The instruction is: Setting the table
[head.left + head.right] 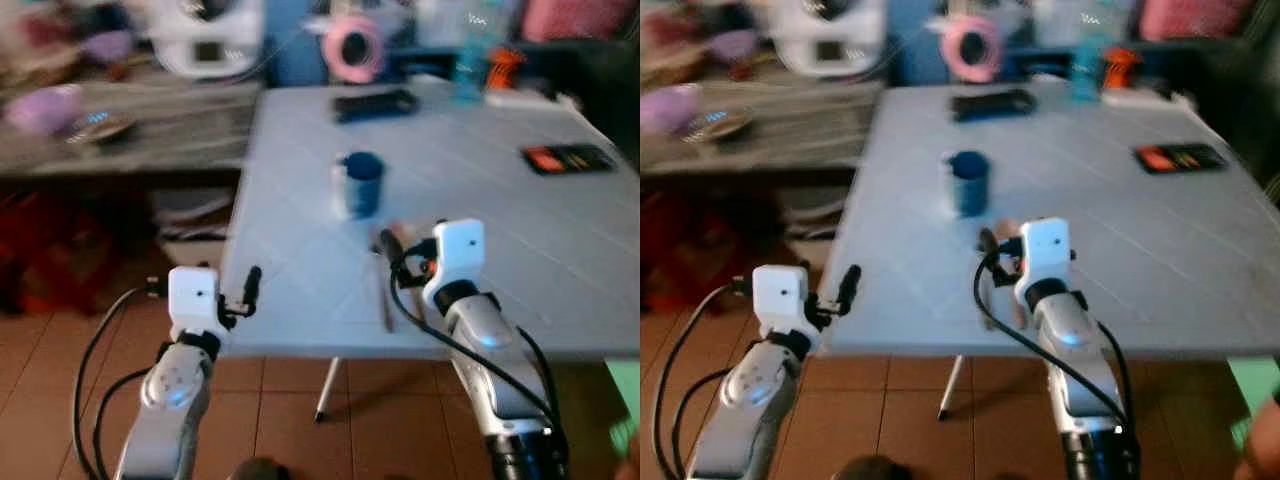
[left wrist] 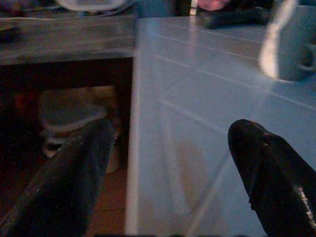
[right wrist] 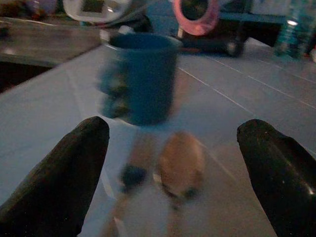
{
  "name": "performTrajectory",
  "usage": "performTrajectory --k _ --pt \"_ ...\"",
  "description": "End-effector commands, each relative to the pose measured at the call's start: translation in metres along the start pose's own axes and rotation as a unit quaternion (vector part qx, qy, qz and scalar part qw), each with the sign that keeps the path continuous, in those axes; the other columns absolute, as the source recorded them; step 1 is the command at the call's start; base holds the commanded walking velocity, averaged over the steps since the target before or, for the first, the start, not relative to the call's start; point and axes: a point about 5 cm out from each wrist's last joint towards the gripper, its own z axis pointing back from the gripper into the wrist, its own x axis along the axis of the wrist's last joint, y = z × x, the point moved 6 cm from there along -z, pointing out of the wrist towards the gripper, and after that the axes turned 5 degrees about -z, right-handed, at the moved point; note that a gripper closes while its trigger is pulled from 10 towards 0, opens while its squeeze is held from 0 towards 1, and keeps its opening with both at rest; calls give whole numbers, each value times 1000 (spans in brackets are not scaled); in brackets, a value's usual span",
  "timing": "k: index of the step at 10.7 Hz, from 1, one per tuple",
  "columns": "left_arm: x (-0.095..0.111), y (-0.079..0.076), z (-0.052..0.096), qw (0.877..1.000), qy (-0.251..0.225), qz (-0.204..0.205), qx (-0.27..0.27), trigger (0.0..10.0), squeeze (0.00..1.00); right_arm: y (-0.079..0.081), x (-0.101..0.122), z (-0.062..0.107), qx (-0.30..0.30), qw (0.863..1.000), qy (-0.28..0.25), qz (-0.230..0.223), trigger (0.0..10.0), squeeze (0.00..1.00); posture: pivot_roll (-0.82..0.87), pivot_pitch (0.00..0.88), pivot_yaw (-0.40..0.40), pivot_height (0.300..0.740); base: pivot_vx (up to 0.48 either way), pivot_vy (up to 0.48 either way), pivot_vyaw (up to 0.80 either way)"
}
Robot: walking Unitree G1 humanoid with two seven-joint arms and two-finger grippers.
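Place: lived-in home, dining or living corner.
Floor: terracotta tiles (image 1: 300,400).
Main furniture: pale blue tiled table (image 1: 560,260) with a blue mug (image 1: 360,183) and metal cutlery (image 3: 180,165).
Side furniture: low dark shelf (image 1: 130,140) crowded with household bits.
Clutter behind: pink round device (image 1: 352,47), water bottle (image 1: 468,60), white appliance (image 1: 210,35).

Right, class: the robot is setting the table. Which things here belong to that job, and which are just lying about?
For the job: blue mug, metal spoon, right gripper, table.

Lying about: pink round device, black remote, bottle, phone.
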Motion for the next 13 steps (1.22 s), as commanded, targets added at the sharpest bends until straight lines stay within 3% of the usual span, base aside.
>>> performTrajectory --k 1,3,6,12,13 --pt "-1 7 0 1000 4 -4 12 10000 0 5 6 -2 1 1000 -7 -7 10000 0 -2 13 58 740 0 0 513" --pt "-1 4 0 1000 3 -3 7 10000 0 -4 -6 -4 -23 999 17 -25 10000 0 -2 22 59 740 0 0 0" --pt "0 -4 2 1000 1 -1 -13 10000 0 -3 -15 -7 -30 998 39 -28 10000 0 4 37 57 740 0 0 0" --pt "7 -18 5 999 -5 17 -49 10000 0 7 -41 -16 -25 993 101 -57 10000 0 6 64 52 740 0 0 0" --pt "7 -18 5 999 -5 18 -49 10000 0 12 -41 -17 -13 993 102 -57 8157 0 8 66 49 740 0 0 0"
